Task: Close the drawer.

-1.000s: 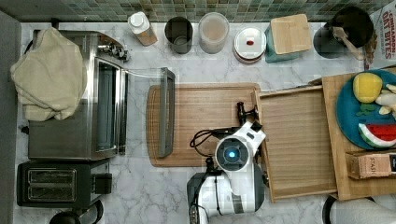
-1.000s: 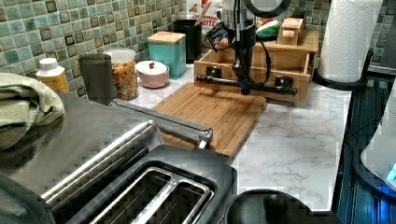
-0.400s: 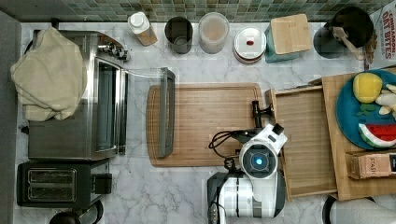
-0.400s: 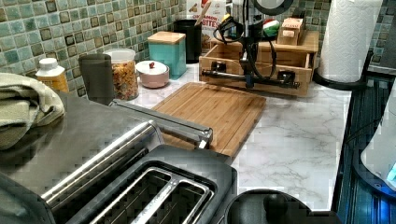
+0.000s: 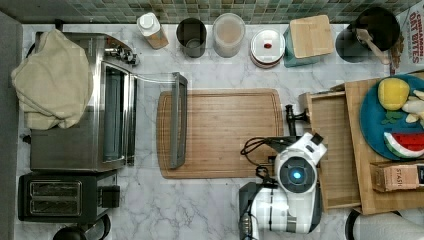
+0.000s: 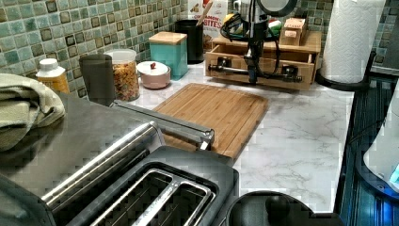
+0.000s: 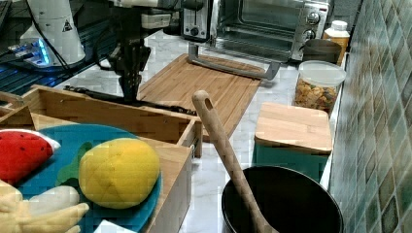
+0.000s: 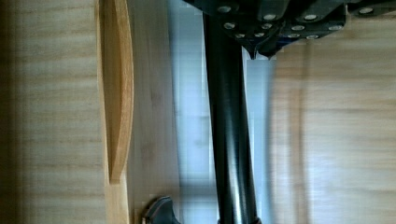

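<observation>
The drawer [image 5: 332, 150], a shallow light-wood tray, sticks out a little from under the wooden shelf [image 5: 364, 192] at the top view's right. Its black bar handle [image 5: 290, 117] faces the cutting board. My arm's wrist [image 5: 297, 175] hangs over the drawer's front edge. My gripper [image 6: 252, 75] reaches straight down onto the handle [image 6: 226, 69] in the left view. In the right view the gripper [image 7: 130, 94] stands at the handle beside the drawer's rim [image 7: 111, 114]. The wrist view has the handle bar [image 8: 229, 121] running beside the fingers [image 8: 266, 28], which are shut.
A wooden cutting board [image 5: 220, 132] lies in the middle, with the toaster oven's open door [image 5: 177, 120] over its left edge in the top view. A blue plate [image 5: 372, 120] with toy food sits on the shelf. Jars and a black pot [image 5: 372, 27] line the tiled wall. A paper-towel roll [image 6: 350, 40] stands by the shelf.
The drawer has slid to the top view's right, further under the shelf. My gripper moved the same way with the handle.
</observation>
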Available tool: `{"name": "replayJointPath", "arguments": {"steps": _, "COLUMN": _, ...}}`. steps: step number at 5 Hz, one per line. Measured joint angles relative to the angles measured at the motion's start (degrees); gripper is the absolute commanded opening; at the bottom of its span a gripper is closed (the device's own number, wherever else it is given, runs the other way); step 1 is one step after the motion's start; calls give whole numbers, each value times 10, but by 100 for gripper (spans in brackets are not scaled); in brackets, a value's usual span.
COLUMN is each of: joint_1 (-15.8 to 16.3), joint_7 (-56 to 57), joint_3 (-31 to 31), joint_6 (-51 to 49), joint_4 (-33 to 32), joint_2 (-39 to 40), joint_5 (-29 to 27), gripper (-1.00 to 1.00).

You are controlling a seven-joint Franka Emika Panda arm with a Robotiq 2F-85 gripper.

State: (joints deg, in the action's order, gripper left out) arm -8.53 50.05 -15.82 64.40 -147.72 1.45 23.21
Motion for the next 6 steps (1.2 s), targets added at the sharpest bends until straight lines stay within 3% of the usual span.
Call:
{"name": "replayJointPath", "arguments": {"steps": 2, "joint_1": -20, "joint_7": -19, "joint_3": -49, "joint_6": 31, "joint_4": 49, "joint_2": 51, "joint_5": 95, "gripper": -100}}
{"name": "replayJointPath", "arguments": {"steps": 6, "joint_1": -8, "joint_7": -11, "joint_3": -73, "joint_6": 29, "joint_4": 82, "joint_2": 81, "joint_5": 103, "gripper": -100}}
